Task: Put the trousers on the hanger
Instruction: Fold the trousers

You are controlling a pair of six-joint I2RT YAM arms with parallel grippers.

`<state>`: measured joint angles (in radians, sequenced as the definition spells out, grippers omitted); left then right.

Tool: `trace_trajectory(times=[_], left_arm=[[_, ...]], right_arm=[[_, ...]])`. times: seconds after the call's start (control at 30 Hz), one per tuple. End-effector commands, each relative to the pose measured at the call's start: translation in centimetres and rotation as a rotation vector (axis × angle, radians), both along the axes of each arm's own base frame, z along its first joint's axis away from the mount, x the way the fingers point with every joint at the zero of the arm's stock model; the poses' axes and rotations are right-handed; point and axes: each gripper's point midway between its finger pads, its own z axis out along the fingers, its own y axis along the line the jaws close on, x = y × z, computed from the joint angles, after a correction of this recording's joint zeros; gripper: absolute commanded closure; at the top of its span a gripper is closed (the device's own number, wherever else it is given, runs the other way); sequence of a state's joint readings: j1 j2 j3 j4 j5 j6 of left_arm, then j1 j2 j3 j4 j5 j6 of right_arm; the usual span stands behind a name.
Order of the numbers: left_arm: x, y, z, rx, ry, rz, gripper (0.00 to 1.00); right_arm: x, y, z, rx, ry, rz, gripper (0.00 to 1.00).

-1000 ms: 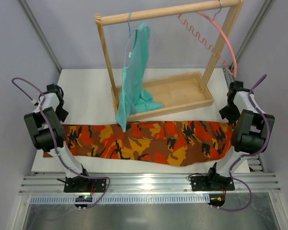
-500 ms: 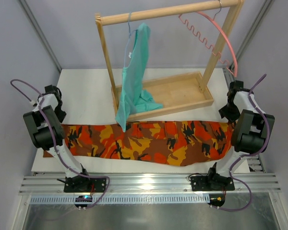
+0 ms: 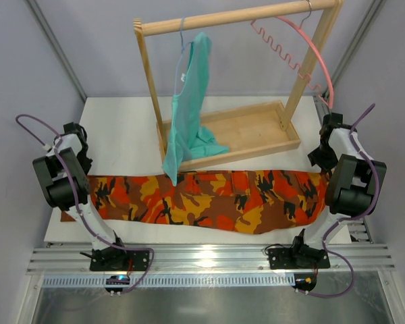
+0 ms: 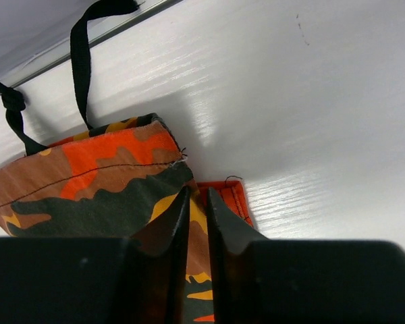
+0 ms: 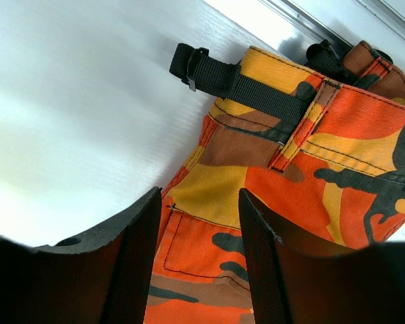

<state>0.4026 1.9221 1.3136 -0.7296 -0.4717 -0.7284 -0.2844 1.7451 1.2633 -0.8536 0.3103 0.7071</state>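
Seen from above, the trousers [image 3: 202, 199] lie flat along the table's [image 3: 121, 138] near edge, reaching from left edge to right. The hanger [image 3: 304, 50] hangs on a wooden rack [image 3: 236, 19] toward the far right corner. In the left wrist view, the left gripper [image 4: 197, 196] is pressed nearly together at the hem, possibly nipping cloth. In the right wrist view, the right gripper [image 5: 199, 202] is about half open over the waistband.

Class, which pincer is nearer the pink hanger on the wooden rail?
Right. The right pincer is at the waist end of the trousers, just below the hanger at the right end of the rail. The left pincer is at their leg end, across the table.
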Motion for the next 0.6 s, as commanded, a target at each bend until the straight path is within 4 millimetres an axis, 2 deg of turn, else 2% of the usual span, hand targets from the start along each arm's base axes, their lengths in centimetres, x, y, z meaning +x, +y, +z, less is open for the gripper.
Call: trace_trajectory(times=[0.0,0.07,0.1,0.2,0.3,0.33,0.4,0.43,0.47,0.53,0.57], left_arm=[[-0.5,0.8,-0.3,0.027,0.015,0.023,0.86],[-0.6,1.0,0.2,0.043,0.021,0.025,0.98],[-0.6,0.9,0.6,0.047,0.016,0.022,1.0],[-1.0,1.2,1.5,0.069,0.017,0.023,0.99],[-2.2,1.2,3.2,0.106,0.043,0.045,1.0],[-2.4,0.8,4.3,0.122,0.035,0.043,1.0],[-2.9,0.0,4.7,0.133,0.024,0.043,0.99],[-2.8,-0.4,5.7,0.147,-0.017,0.039,0.99],[-3.4,-1.1,5.3,0.143,-0.008,0.031,0.99],[-3.5,-1.6,5.9,0.169,-0.028,0.035,0.99],[-3.1,-2.5,6.4,0.18,-0.049,0.009,1.0]], right_arm=[[1.4,-0.5,1.5,-0.021,-0.051,0.011,0.47],[1.3,-0.5,1.2,-0.016,-0.044,0.013,0.47],[1.3,-0.5,1.2,-0.017,-0.043,0.01,0.47],[1.3,-0.5,0.9,-0.014,-0.037,0.012,0.47],[1.3,-0.5,0.9,-0.011,-0.039,0.01,0.47],[1.4,-0.4,0.9,-0.009,-0.04,0.01,0.47],[1.3,-0.4,0.9,-0.009,-0.04,0.009,0.47],[1.4,-0.4,0.9,-0.008,-0.042,0.008,0.47],[1.4,-0.3,0.8,-0.007,-0.04,0.008,0.47],[1.4,-0.3,0.9,-0.007,-0.041,0.008,0.47],[1.3,-0.3,0.8,-0.004,-0.04,0.008,0.47]])
